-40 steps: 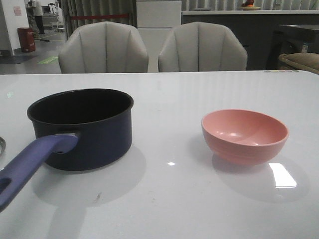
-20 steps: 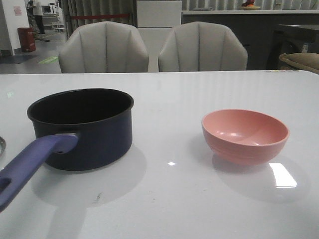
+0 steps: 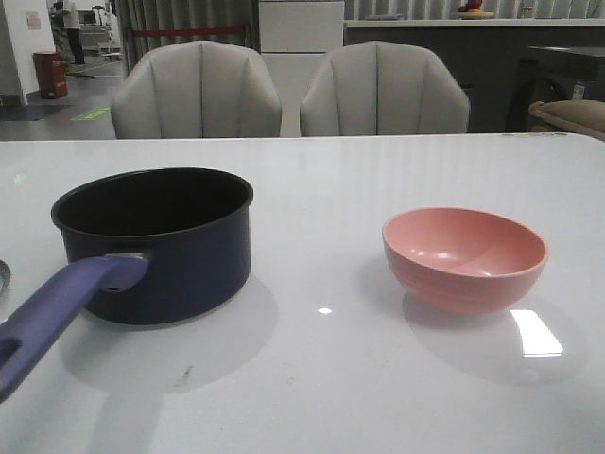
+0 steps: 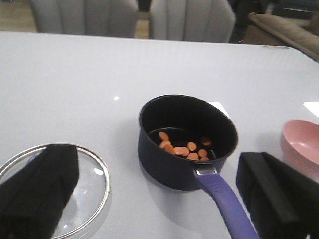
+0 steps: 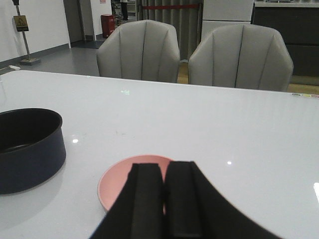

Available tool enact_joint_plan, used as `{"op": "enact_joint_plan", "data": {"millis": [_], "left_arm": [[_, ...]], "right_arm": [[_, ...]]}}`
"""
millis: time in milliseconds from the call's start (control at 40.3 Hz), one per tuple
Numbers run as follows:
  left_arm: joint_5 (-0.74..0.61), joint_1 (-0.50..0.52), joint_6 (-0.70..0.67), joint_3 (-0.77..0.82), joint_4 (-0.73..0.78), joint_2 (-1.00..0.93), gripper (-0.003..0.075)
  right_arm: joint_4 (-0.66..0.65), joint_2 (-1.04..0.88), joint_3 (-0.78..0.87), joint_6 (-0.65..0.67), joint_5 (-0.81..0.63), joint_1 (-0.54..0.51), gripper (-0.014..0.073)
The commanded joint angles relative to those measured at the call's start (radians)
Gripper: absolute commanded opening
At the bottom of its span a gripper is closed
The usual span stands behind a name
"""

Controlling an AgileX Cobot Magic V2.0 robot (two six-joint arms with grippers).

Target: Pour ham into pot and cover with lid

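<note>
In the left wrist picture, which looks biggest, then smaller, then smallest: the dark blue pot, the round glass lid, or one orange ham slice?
1. Round glass lid and dark blue pot: they look alike in width. The lid is partly hidden and nearer the camera, so I won't rank them.
2. One orange ham slice: by far the smallest.

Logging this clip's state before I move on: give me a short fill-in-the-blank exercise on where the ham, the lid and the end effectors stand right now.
1. The ham slices lie inside the ____.
2. The pink bowl now holds ____ ham.
3. The lid rests on the ____, not on the pot.
4. The right end effector has its fingers ____, while the left end effector is spread wide.

Missing words: pot; no; table; closed
</note>
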Motion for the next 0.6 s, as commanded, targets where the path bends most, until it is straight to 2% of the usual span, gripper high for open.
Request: {"op": "enact_joint_plan", "data": {"millis": [0, 74, 223, 422, 570], "left_arm": [[-0.034, -0.006, -0.262, -0.071, 0.180, 0.083, 0.0691], [-0.030, -0.006, -0.344, -0.102, 0.250, 0.140, 0.0691], [0.047, -0.006, -0.344, -0.191, 0.259, 0.297, 0.0691], [0.211, -0.004, -0.342, -0.341, 0.362, 0.541, 0.0691], [0.216, 0.043, -0.228, -0.446, 0.301, 0.719, 0.0691]], "right_arm": [[0.000, 0.007, -0.030, -0.005, -0.060, 0.001, 0.0149], [0.000, 0.007, -0.030, -0.005, -0.060, 0.001, 0.0149], [0.000, 0.007, -0.030, -0.005, -0.060, 0.001, 0.0149], [0.000, 0.007, -0.030, -0.005, -0.060, 0.001, 0.0149], [0.000, 0.007, -0.030, -0.005, -0.060, 0.001, 0.0149]]}}
